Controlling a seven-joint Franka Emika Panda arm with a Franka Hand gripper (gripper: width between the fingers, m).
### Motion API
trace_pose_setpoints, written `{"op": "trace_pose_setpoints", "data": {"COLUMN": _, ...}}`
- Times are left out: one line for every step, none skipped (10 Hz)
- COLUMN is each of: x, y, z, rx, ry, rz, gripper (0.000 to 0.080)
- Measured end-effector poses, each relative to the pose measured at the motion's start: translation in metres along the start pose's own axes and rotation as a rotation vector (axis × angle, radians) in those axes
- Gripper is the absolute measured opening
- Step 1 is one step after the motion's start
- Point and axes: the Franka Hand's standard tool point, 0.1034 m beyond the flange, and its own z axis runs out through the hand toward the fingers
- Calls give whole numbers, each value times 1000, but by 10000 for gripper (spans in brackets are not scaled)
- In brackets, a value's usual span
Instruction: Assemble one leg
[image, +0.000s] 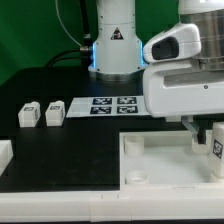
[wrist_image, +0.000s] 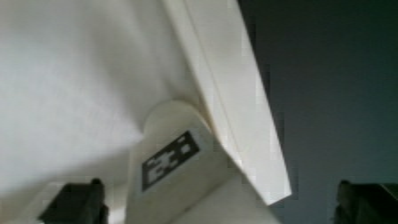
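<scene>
The large white tray lies at the front right of the exterior view. One leg, a small white block with a black-and-white tag, stands at the tray's right end. My gripper hangs right over it. In the wrist view the leg sits against the tray's raised wall, between my two dark fingers. The fingers stand wide apart and do not touch the leg, so the gripper is open. Two more legs stand on the black table at the exterior view's left.
The marker board lies flat behind the tray, in front of the arm's base. Another white part shows at the exterior view's left edge. The exterior view does not show the tray's far right corner.
</scene>
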Motion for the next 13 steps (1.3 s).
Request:
{"op": "trace_pose_setpoints", "data": {"x": 1, "y": 1, "z": -1, "rx": -18, "ry": 4, "rz": -149, "gripper": 649}}
{"op": "trace_pose_setpoints", "data": {"x": 1, "y": 2, "z": -1, "rx": -24, "ry": 3, "rz": -287, "gripper": 649}}
{"op": "trace_pose_setpoints", "data": {"x": 1, "y": 2, "z": -1, "rx": -19, "ry": 2, "rz": -237, "gripper": 649}}
{"op": "trace_pose_setpoints", "data": {"x": 0, "y": 2, "z": 0, "rx": -20, "ry": 1, "rz": -239, "gripper": 516}}
{"op": "trace_pose_setpoints", "data": {"x": 0, "y": 1, "z": 0, "rx": -16, "ry": 0, "rz": -196, "gripper": 516}}
{"op": "trace_pose_setpoints", "data": {"x": -1, "y": 0, "z": 1, "rx": -8, "ry": 0, "rz": -57, "gripper": 377}}
{"op": "trace_pose_setpoints", "data": {"x": 0, "y": 2, "z": 1, "rx": -8, "ry": 1, "rz": 76, "gripper": 310}}
{"op": "trace_pose_setpoints", "data": {"x": 0, "y": 2, "z": 1, "rx": -7, "ry": 0, "rz": 130, "gripper": 310}}
{"op": "trace_pose_setpoints", "data": {"x": 0, "y": 4, "z": 2, "rx": 8, "ry": -2, "rz": 295, "gripper": 310}}
{"op": "trace_pose_setpoints", "data": {"x": 1, "y": 8, "z": 3, "rx": 37, "ry": 2, "rz": 492, "gripper": 305}}
{"op": "trace_pose_setpoints", "data": {"x": 0, "y": 7, "z": 4, "rx": 40, "ry": -2, "rz": 628, "gripper": 305}}
{"op": "trace_pose_setpoints", "data": {"x": -1, "y": 4, "z": 4, "rx": 54, "ry": -14, "rz": 839, "gripper": 303}}
{"op": "trace_pose_setpoints", "data": {"x": 0, "y": 2, "z": 4, "rx": 75, "ry": -28, "rz": 1017, "gripper": 299}}
